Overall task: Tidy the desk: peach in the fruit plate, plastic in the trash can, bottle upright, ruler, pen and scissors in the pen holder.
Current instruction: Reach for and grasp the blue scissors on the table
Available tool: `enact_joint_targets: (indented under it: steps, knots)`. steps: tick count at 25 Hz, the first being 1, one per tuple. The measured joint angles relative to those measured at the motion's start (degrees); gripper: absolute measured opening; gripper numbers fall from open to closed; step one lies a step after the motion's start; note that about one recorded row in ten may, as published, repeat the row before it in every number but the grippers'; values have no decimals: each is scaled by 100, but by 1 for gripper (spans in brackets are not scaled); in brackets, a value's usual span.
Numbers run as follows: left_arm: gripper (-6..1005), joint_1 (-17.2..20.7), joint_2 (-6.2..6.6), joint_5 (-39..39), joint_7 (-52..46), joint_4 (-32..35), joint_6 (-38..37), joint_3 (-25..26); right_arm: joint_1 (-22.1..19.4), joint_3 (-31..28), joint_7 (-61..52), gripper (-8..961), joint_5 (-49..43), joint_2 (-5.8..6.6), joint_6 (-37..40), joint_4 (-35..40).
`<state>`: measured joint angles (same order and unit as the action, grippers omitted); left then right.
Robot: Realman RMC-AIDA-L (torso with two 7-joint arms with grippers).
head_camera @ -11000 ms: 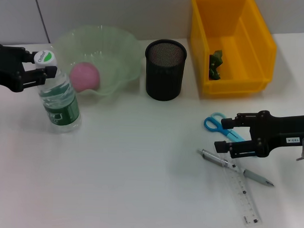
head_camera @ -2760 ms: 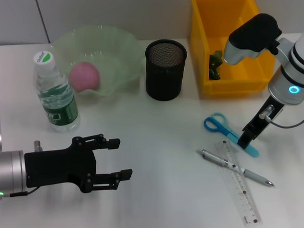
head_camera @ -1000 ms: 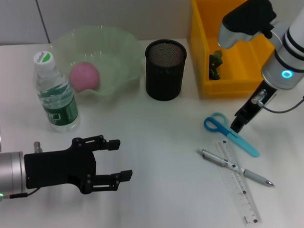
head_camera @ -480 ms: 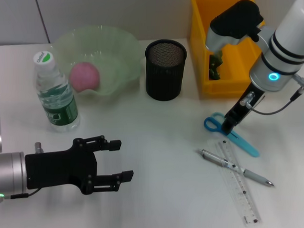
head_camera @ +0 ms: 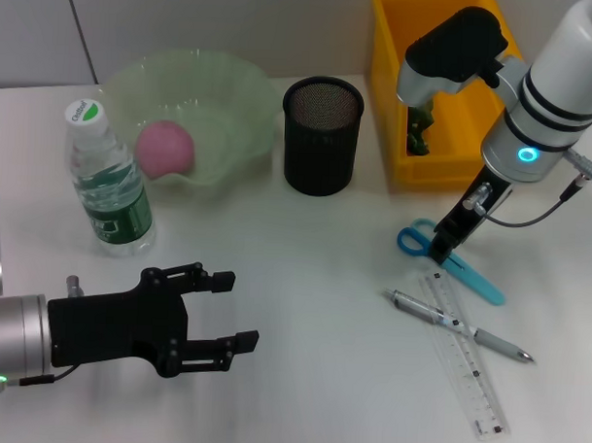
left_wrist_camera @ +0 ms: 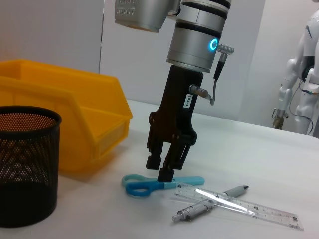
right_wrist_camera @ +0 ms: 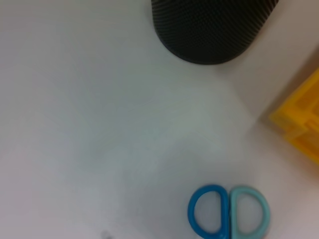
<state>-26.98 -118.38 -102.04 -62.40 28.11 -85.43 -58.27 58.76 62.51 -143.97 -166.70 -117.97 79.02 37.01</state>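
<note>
Right gripper [head_camera: 443, 250] now shifted from the blade end to hang just over the blue-handled plastic scissors [head_camera: 448, 256], fingers parted, nothing held; pickup looks next. Left gripper [head_camera: 225, 311] parked, spread open, low over the white desk [head_camera: 310, 378]. One scissors, one grey pen [head_camera: 460, 325], one clear ruler [head_camera: 467, 357], all flat on the desk, one black mesh pen holder [head_camera: 321, 135]

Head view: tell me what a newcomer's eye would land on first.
The right gripper draws the eye, pointing down over the blue scissors on the white desk, fingers slightly apart just above the handles. Behind it sits the bright yellow bin beside the black mesh pen holder. Near the front edge, the left gripper hovers open and idle.
</note>
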Motion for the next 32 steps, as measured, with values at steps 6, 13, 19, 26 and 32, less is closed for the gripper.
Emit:
enact_joint_targets:
  steps: [6, 13, 19, 26, 32]
  knots:
    - [794, -2, 0, 0, 0, 2, 0, 0, 34, 1, 0, 436, 0, -1, -8, -87]
    - [794, -12, 0, 0, 0, 2, 0, 0, 65, -2, -54, 435, -23, -1, -28, -133]
    - [793, -26, 3, 0, 0, 2, 1, 0, 65, -2, -67, 435, -35, 1, -60, -134]
    - [793, -37, 7, 0, 0, 2, 0, 0, 65, -2, -70, 436, -47, 11, -72, -156]
    - [793, -44, 9, 0, 0, 2, 1, 0, 85, -2, -70, 435, -47, 21, -109, -288]
